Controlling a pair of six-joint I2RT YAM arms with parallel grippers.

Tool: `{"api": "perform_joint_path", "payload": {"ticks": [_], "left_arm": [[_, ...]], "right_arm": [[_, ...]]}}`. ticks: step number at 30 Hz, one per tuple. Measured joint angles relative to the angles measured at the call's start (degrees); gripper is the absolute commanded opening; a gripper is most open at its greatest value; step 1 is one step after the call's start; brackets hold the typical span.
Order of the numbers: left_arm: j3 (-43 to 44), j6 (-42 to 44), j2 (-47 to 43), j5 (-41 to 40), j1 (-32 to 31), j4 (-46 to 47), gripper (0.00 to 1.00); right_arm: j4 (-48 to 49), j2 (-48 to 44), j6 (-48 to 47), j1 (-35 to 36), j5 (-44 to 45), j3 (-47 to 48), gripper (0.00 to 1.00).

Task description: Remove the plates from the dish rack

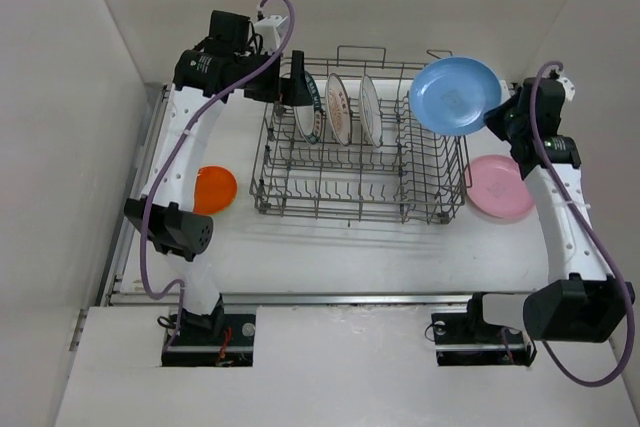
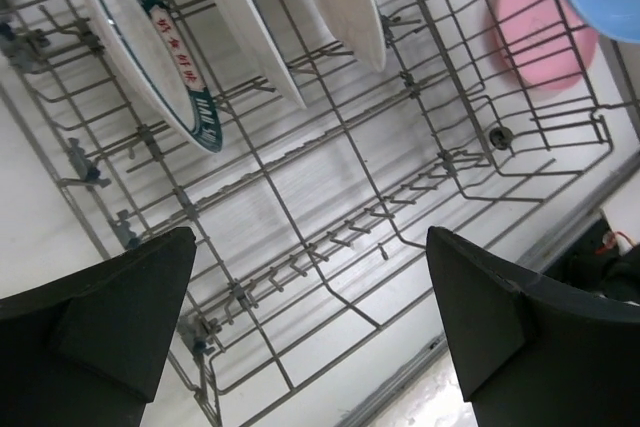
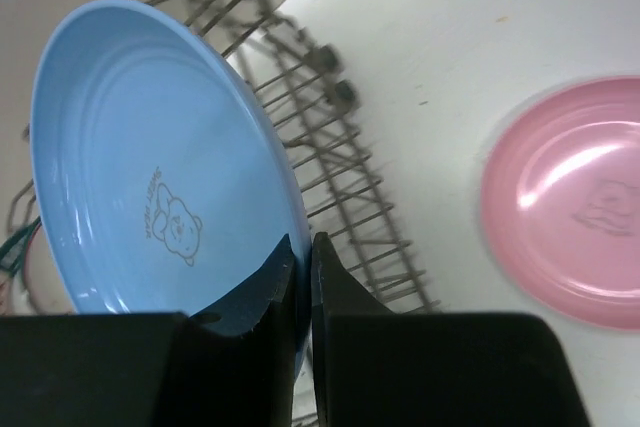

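Note:
The grey wire dish rack point(image 1: 355, 197) stands mid-table. Three white plates stand upright in its back row: a dark-rimmed one point(image 1: 308, 107), one with red-brown markings on its rim and a pale-rimmed one point(image 1: 338, 107) point(image 1: 370, 110). My left gripper point(image 1: 292, 87) is open above the dark-rimmed plate point(image 2: 150, 42), holding nothing. My right gripper point(image 1: 497, 119) is shut on the rim of a light blue plate point(image 1: 455, 95), held in the air over the rack's right end; its face with a bear print shows in the right wrist view point(image 3: 160, 167). A pink plate point(image 1: 498, 187) lies on the table right of the rack. An orange plate point(image 1: 213, 189) lies left of it.
White walls close in behind and on both sides. The rack's narrower side section point(image 1: 435, 182) sits between the blue plate and the pink plate point(image 3: 575, 212). A metal rail point(image 1: 330, 297) runs along the table's near edge.

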Motion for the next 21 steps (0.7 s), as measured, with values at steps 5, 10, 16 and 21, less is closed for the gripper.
{"api": "perform_joint_path", "payload": {"ticks": [5,10,16,21], "left_arm": [[0.74,0.00,0.00,-7.30,-0.87,-0.55,1.00],[0.74,-0.02,0.22,-13.60,-0.96,-2.25,1.00],[0.74,-0.02,1.16,-17.55,-0.96,-3.34,1.00],[0.74,-0.02,2.56,-19.56,-0.96,-4.07,1.00]], "right_arm": [[-3.43,-0.42,2.25,-2.75,11.02,1.07,0.00],[-4.68,-3.48,6.71,-9.51,17.97,0.81,0.00],[-3.08,-4.44,13.29,-14.60,21.51,-3.26,0.00],[-3.37,-0.07,18.10,-18.62,18.91,-12.26,0.00]]}}
